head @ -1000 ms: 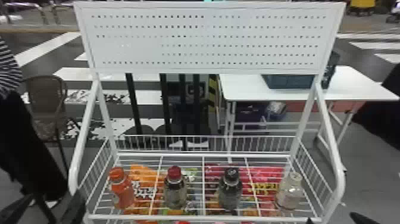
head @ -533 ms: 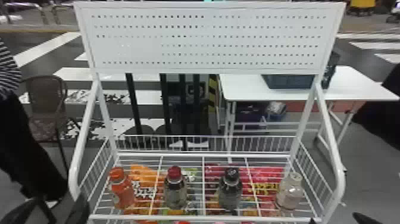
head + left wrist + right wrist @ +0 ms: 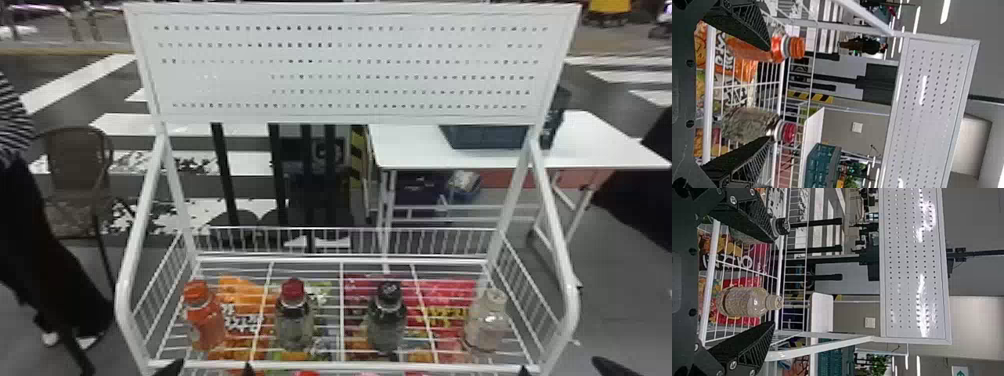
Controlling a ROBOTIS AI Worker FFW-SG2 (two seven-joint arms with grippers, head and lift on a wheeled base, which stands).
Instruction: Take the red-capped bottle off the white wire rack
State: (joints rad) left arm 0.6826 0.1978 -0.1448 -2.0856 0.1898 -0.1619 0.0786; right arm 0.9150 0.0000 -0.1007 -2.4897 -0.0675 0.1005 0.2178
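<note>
Head view: red-capped clear bottle point(image 3: 293, 322) is on the white wire rack point(image 3: 310, 260), upright on the wire shelf, 2nd from L in a row of 4. Orange bottle w/ orange cap point(image 3: 206, 325) is at its L; clear bottle w/ black cap point(image 3: 387, 322), then clear bottle w/ pale cap point(image 3: 485, 322), to its R. All four stand apart. Bright snack packs point(image 3: 242, 292) lie under the shelf wires. L gripper point(image 3: 214, 363) is at the rack's front edge, L side, fingers apart; R gripper point(image 3: 559, 363) is nr the front R corner, fingers apart too. Behind the rack, R side: white table w/ dark crate point(image 3: 485, 137) on top.

L wrist view: L gripper point(image 3: 769, 93) has fingers spread wide, nothing clamped. One finger overlaps part of the red-capped bottle, the other part of the orange one; can't tell if either touches.

R wrist view: R gripper point(image 3: 774, 282) also spread, nothing clamped. Pale-capped bottle appears btwn its fingers, nearer one; the other finger partly hides the black-capped bottle.
</note>
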